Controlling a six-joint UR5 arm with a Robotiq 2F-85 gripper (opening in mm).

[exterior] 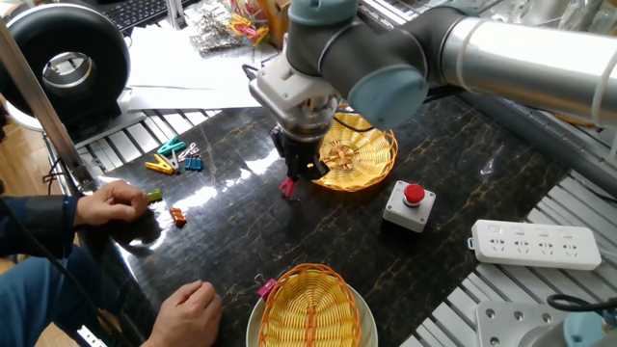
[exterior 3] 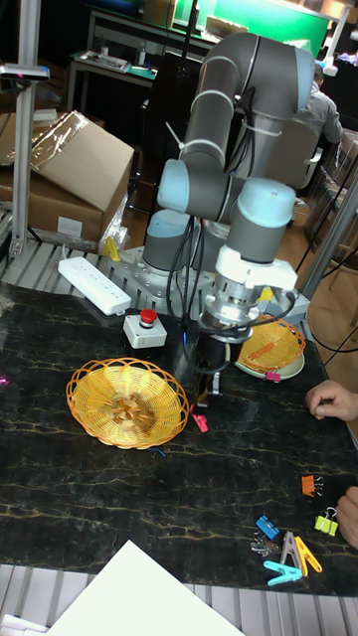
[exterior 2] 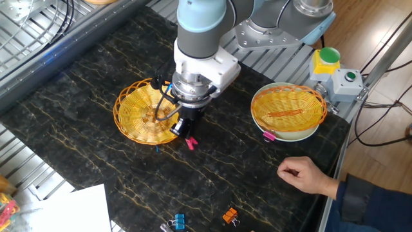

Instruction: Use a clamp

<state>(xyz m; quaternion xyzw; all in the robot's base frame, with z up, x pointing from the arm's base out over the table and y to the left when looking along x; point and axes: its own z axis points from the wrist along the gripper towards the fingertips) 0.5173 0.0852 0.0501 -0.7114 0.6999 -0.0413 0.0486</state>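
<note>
The gripper (exterior: 301, 166) hangs low over the dark marble table (exterior 2: 84, 84), pointing down; its black fingers are closed on the red clamp. The red clamp (exterior: 286, 187) hangs above the table, held at the fingertips; in the other fixed view it (exterior 2: 190, 143) shows as a small red peg at the tip of the gripper (exterior 2: 183, 128), and in the tall fixed view it (exterior 3: 200, 422) hangs just under the gripper (exterior 3: 207, 383).

Right beside the gripper, its rim just by the fingers, sits a yellow wicker basket (exterior 2: 143, 111). A blue speck (exterior 2: 156, 149) lies at the basket's edge close to the clamp.

Further from the gripper stands a grey box with a red button (exterior: 410, 205). A second wicker basket (exterior 2: 288, 111) sits in a pale bowl well away from the gripper, with a pink clip (exterior 2: 269, 136) at its rim. A person's hand (exterior 2: 302, 174) rests on the table beyond that. Far from the gripper lies a small heap of coloured clips (exterior: 175, 157), and a white power strip (exterior: 535, 245) lies off the marble at the far side
</note>
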